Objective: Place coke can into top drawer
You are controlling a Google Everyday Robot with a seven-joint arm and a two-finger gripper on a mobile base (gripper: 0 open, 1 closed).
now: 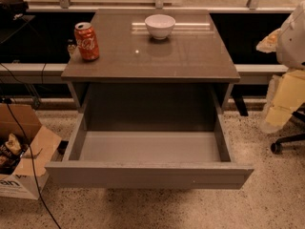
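Red-orange cylindrical coke can (86,41) stands well left of pale gripper (281,104) (right edge, opening cannot be told); wide grey top drawer (147,173) lies open.

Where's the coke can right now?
The coke can stands at the cabinet top's left edge, left of the white bowl; top drawer open below, gripper at camera view's right edge.

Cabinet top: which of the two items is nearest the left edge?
The coke can, red and upright by the left edge; the white bowl sits centre-rear. The tool is in view at the right edge.
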